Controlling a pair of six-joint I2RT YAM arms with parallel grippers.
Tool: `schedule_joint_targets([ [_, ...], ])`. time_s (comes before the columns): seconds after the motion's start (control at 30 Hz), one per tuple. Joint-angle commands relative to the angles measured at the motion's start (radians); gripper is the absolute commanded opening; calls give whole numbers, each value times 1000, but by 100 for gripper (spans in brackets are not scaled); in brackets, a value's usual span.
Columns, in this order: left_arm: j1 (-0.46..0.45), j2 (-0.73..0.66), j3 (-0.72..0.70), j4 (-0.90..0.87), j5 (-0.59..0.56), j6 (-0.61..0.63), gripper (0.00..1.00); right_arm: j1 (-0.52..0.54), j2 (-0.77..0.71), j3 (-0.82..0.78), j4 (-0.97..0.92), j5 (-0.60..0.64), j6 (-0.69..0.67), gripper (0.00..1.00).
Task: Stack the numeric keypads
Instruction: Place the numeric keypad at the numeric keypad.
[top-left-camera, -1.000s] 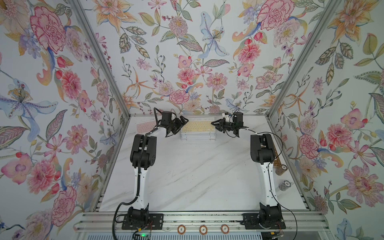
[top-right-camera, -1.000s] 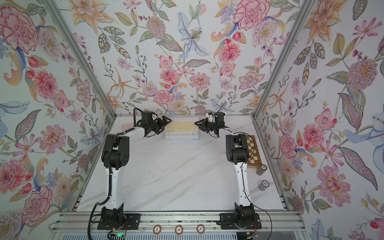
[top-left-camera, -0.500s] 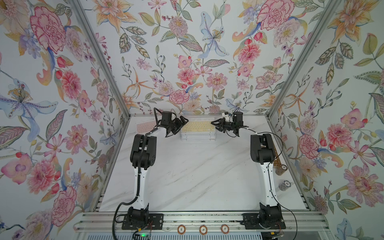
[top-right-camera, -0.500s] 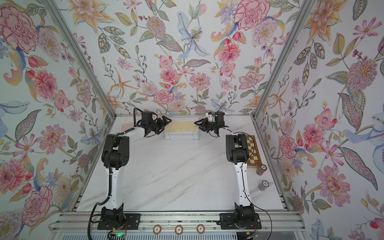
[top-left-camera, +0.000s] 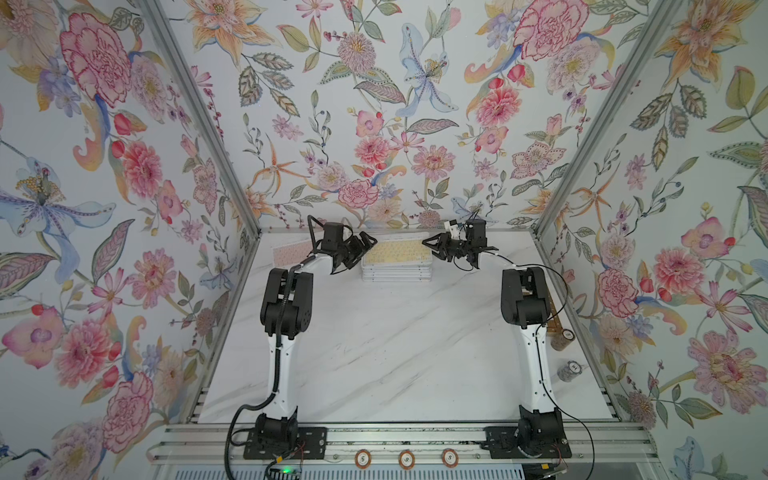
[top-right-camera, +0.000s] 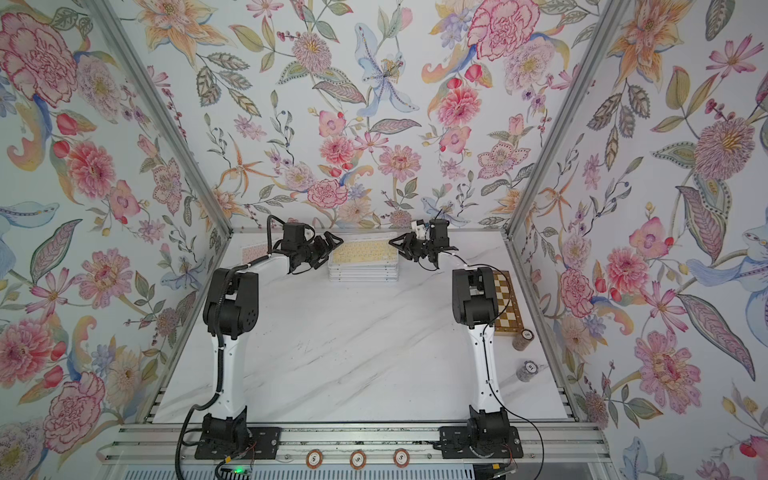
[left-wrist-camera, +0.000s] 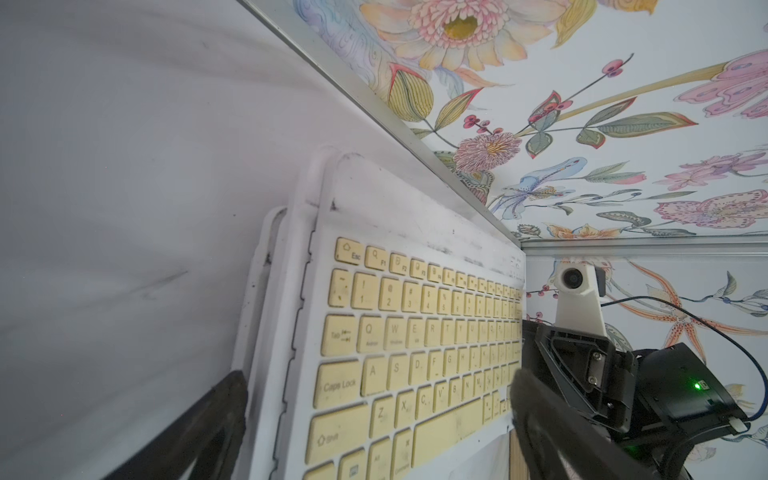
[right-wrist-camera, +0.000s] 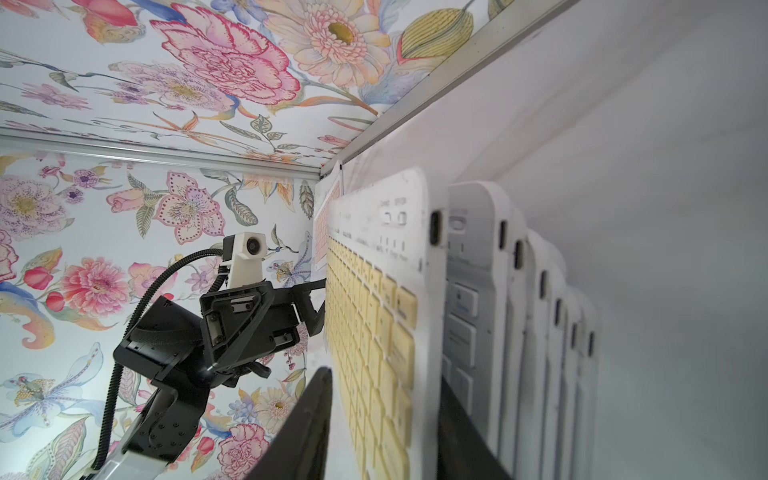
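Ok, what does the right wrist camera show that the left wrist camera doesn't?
Only the right wrist view: the ported ends of the stack, the pink keypad beyond it, and the left arm's wrist camera. Only the left wrist view: readable key legends such as Caps Lock, and the right arm's wrist camera. Both: the yellow keypad topping the stack.

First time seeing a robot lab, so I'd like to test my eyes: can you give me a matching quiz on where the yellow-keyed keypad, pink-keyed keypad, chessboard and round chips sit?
Things: 1 yellow-keyed keypad; 2 pink-keyed keypad; 3 chessboard; 4 round chips.
Places: A on the front rail; B on the table near the back-left corner; C top of the stack; D along the table's right edge.
Pairs: 1-C; 2-B; 3-D; 4-A.
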Motion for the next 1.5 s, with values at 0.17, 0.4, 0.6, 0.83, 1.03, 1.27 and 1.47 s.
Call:
schedule_joint_targets([
  [0.17,-10,2,11,-9,8,2,99,-1,-17,38,-108,61,-104,40],
  [0.4,-9,2,5,-6,9,1,99,10,-11,80,-181,90,-152,41],
  [0.6,-9,3,7,-5,11,-1,99,20,-21,87,-219,127,-180,42],
  [0.83,-9,0,6,-2,12,-1,99,35,-31,108,-278,178,-224,42],
  [1.03,-9,-3,7,-2,14,-1,99,36,-38,104,-284,191,-226,41],
  [1.27,-9,-5,3,-1,14,-3,99,43,-61,78,-287,210,-224,42],
  [1.47,-9,-9,-5,5,14,-5,99,48,-76,63,-288,235,-217,41],
])
